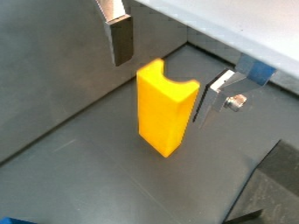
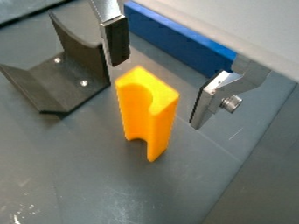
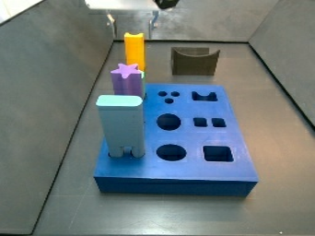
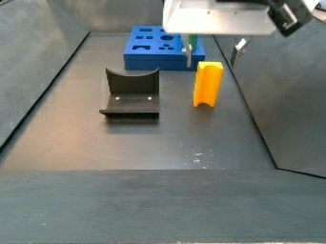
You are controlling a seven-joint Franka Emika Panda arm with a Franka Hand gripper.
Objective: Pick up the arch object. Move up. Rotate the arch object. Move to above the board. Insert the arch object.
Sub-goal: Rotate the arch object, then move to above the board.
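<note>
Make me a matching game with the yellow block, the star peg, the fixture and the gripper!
Things:
1. arch object
2. purple star peg
3. fixture
4. gripper

Places or states:
A. standing in the board
B. open, fingers on either side of the yellow block
C. upright on the floor, off the board
D. dark bracket on the floor

Pairs: 1-C, 2-A, 3-D, 4-B
</note>
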